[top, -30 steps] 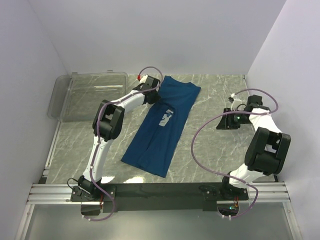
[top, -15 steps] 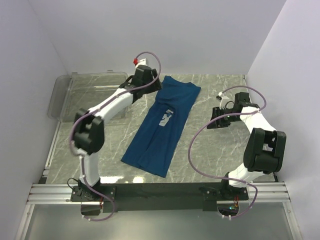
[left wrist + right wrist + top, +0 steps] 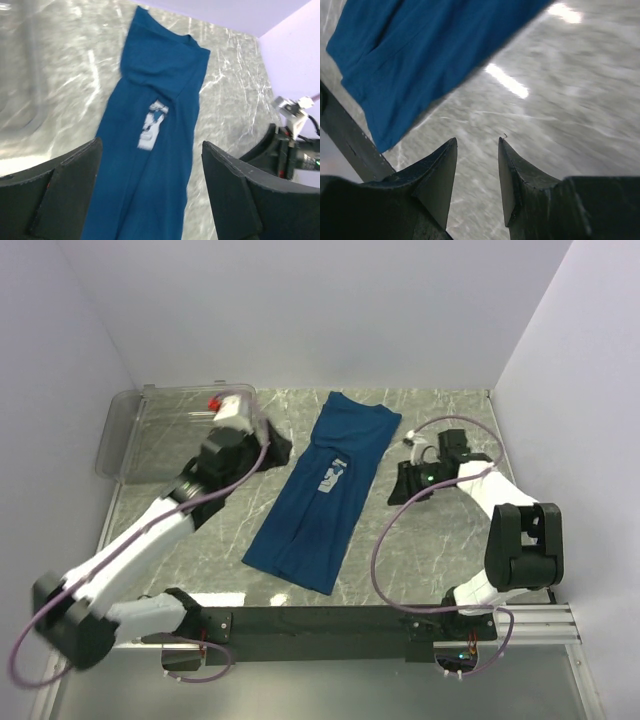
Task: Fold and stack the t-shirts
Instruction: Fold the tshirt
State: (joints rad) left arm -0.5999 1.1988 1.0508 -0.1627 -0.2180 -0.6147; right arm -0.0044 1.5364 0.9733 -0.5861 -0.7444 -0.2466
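Observation:
A dark blue t-shirt lies folded into a long narrow strip, slanting from the far middle of the table toward the near left, its pale print facing up. My left gripper hovers just left of the strip's upper half, open and empty. In the left wrist view its fingers stand wide apart above the t-shirt. My right gripper is low over bare table to the right of the shirt. It is open with nothing between its fingers, and the shirt's edge lies ahead of it.
A clear plastic bin sits at the far left of the marble table. Pale walls close in the back and both sides. A metal rail with the arm bases runs along the near edge.
My left gripper opened and let go of the shirt's collar end, then drew back left and toward the near side. My right gripper moved left, closer to the shirt.

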